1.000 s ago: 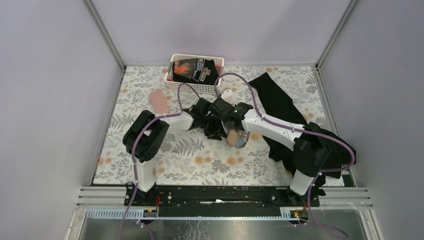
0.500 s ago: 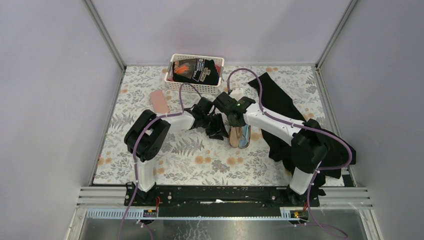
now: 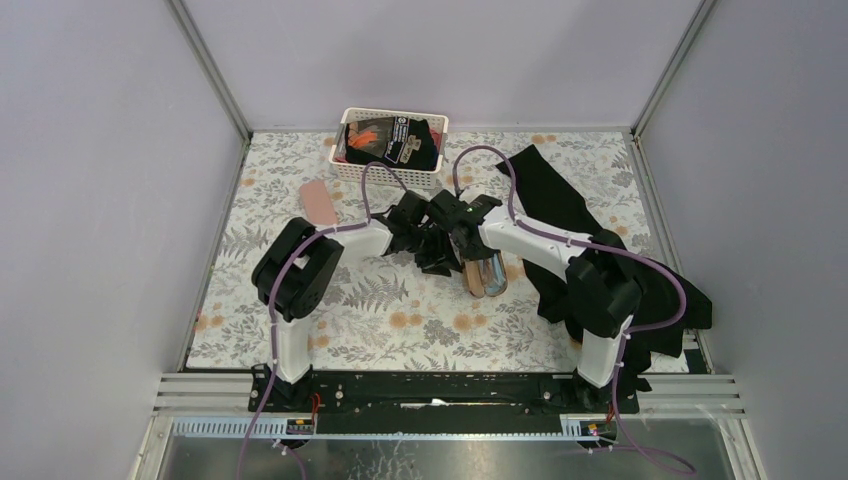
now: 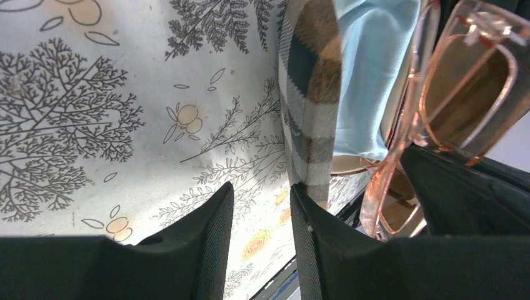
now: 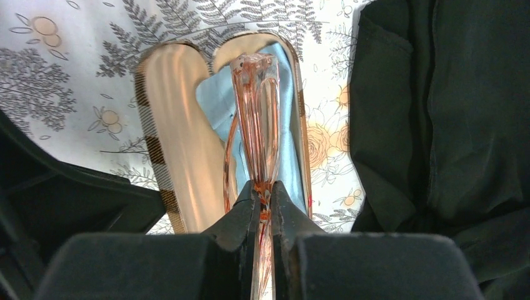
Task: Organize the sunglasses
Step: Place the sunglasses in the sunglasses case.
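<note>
The sunglasses [image 5: 256, 112] with clear orange-pink plastic frames hang edge-on from my right gripper [image 5: 261, 187], which is shut on them. They are just above the open plaid case [image 5: 178, 125], over the light-blue cloth [image 5: 215, 100] lying in it. In the left wrist view the sunglasses [image 4: 465, 87] are at the right, beside the case's plaid wall [image 4: 312, 94]. My left gripper [image 4: 261, 187] is open, its right finger touching that wall. In the top view both grippers, left [image 3: 437, 255] and right [image 3: 470, 245], meet at the case [image 3: 487, 277]. The black-framed pair is not visible.
A white basket [image 3: 340, 160] holding dark items stands at the back. A pink oblong case [image 3: 318, 203] lies to the left of the arms. A black cloth [image 3: 560, 210] is spread along the right side, close to the plaid case [image 5: 437, 112].
My right wrist has turned and brought the sunglasses over the open case. The left gripper has edged right against the case, which has shifted slightly right.
</note>
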You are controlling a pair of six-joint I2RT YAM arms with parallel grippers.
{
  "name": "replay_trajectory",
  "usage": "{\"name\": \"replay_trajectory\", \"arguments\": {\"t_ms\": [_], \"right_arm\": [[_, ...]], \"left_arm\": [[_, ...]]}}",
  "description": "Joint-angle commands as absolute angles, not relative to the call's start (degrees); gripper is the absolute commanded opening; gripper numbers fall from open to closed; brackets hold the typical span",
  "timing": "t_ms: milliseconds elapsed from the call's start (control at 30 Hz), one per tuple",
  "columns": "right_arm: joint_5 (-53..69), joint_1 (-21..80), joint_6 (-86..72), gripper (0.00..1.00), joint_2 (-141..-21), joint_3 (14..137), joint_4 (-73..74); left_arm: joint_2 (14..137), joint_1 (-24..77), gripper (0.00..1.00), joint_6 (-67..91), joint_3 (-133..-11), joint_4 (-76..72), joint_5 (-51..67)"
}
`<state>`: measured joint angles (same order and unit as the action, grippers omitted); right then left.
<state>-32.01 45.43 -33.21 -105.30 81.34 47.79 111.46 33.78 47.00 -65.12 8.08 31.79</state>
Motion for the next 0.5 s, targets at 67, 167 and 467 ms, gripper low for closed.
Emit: {"name": "replay_trajectory", "arguments": {"t_ms": [67,167,467], "right_arm": [[-32.03,44.39,-32.54,0.05,-106.15,81.90,50.36],[-31.97,44.41,-31.45,0.04,-106.17,82.12,50.33],[-30.95,44.42,-24.23,0.05,-105.14,83.44,51.04]], "left_arm": [[112.78,34.58,0.43,47.10,-67.50,5.89,32.80],[113.08,34.80,0.43,47.11,-68.04,5.90,32.78],[114.26,35.04,0.43,47.29,-69.80,6.15,33.13]]}}
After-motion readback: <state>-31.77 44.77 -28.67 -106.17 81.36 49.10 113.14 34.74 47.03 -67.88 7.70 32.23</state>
